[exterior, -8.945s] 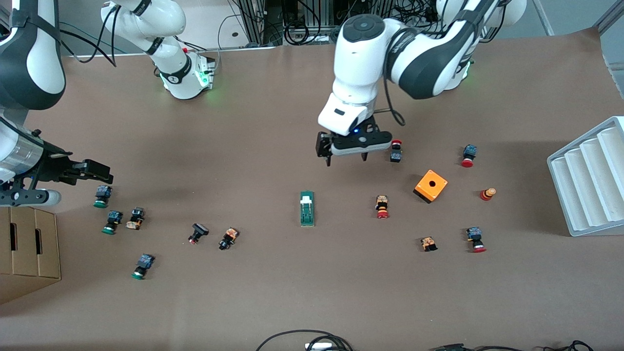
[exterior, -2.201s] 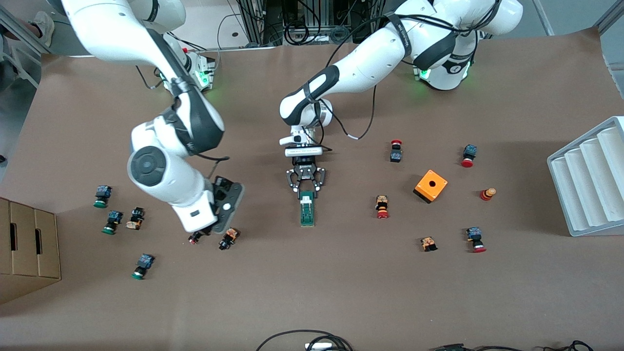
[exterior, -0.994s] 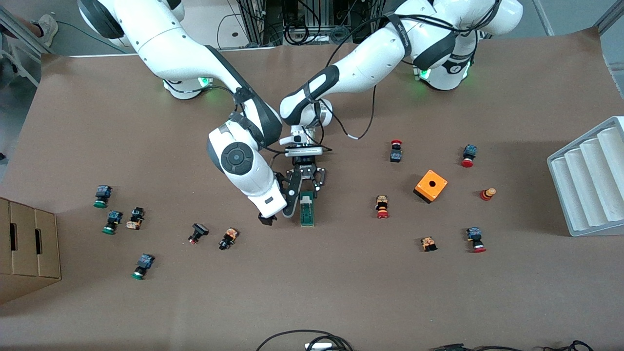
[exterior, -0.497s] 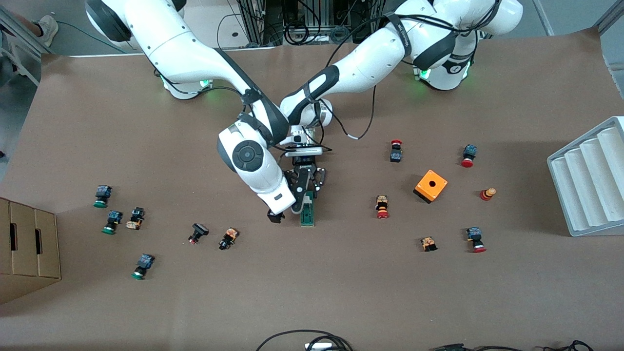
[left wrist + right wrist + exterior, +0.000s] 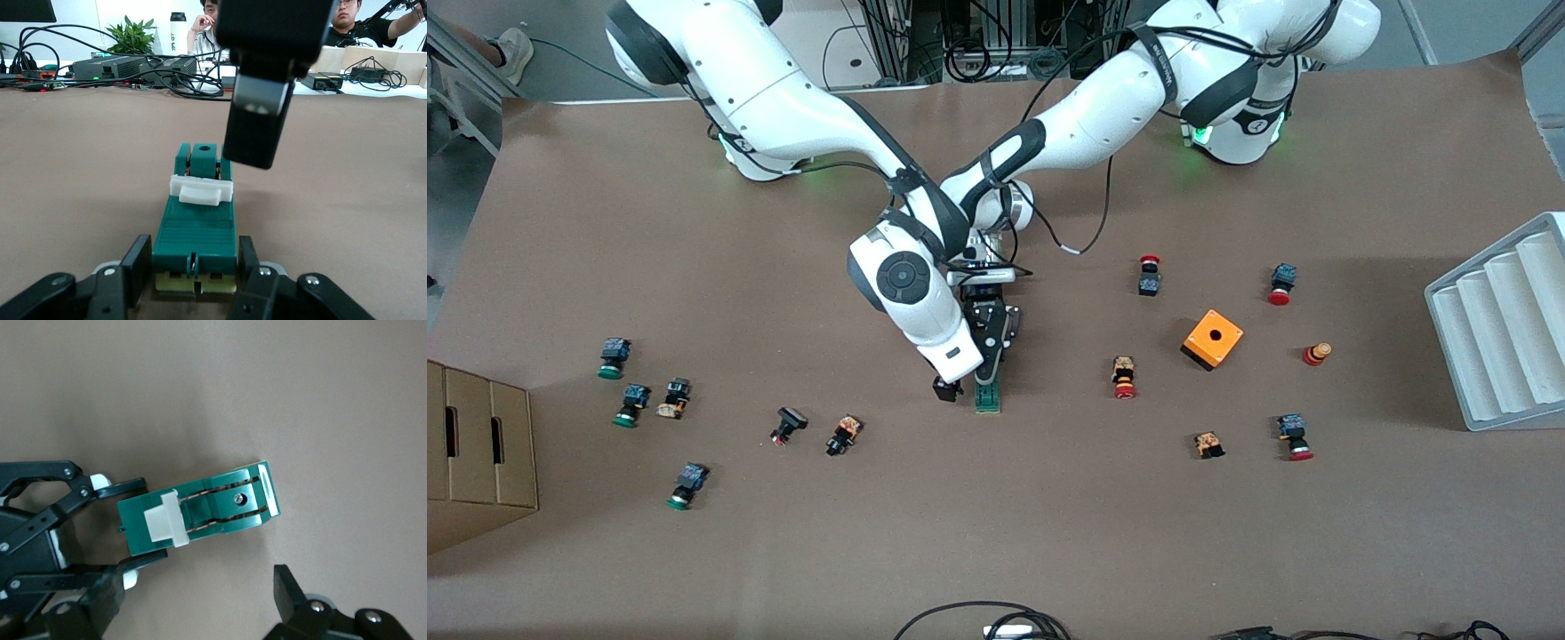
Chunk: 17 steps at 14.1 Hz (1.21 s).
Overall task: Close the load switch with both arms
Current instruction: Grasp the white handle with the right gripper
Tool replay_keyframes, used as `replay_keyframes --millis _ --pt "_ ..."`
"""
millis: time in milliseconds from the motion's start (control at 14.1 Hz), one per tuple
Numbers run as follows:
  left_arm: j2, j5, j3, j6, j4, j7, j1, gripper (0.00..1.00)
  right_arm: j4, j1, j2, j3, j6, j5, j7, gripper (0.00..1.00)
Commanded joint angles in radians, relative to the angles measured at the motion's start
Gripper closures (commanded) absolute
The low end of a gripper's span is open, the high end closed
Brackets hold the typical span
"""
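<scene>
Your left claw (image 5: 193,280) is pinching the end of the load switch (image 5: 987,394) on the surface mid-table, so the bracing is done; your right claw (image 5: 963,378) hangs spread over it. The white lever (image 5: 201,189) looks raised, though I can't be sure; pressing it down remains.

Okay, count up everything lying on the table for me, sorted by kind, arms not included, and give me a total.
Load switch: 1
Small push buttons: 12
Orange box: 1
White ridged rack: 1
Cardboard box: 1
Total: 16
</scene>
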Motion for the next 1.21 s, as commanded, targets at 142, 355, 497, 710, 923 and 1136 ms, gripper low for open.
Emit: replay_keyframes --millis 142,355,497,710,923,1136 --pt "0.013 0.011 0.010 -0.021 0.020 -0.019 -0.019 0.39 -0.022 0.043 0.014 -0.037 0.073 -0.023 0.017 0.00" --pt "0.013 0.011 0.010 -0.021 0.020 -0.019 -0.019 0.39 -0.022 0.084 0.020 -0.071 0.090 -0.037 0.017 0.00" --pt "0.013 0.011 0.010 -0.021 0.020 -0.019 -0.019 0.39 -0.019 0.087 0.022 -0.086 0.093 -0.037 0.017 0.00" --pt "0.013 0.011 0.010 -0.021 0.020 -0.019 -0.019 0.39 -0.015 0.092 0.023 -0.091 0.093 -0.037 0.017 0.00" --pt "0.013 0.011 0.010 -0.021 0.020 -0.019 -0.019 0.39 -0.004 0.092 0.040 -0.091 0.100 -0.036 0.017 0.00" --pt "0.013 0.011 0.010 -0.021 0.020 -0.019 -0.019 0.39 -0.002 0.094 0.057 -0.092 0.136 -0.036 0.019 0.00"
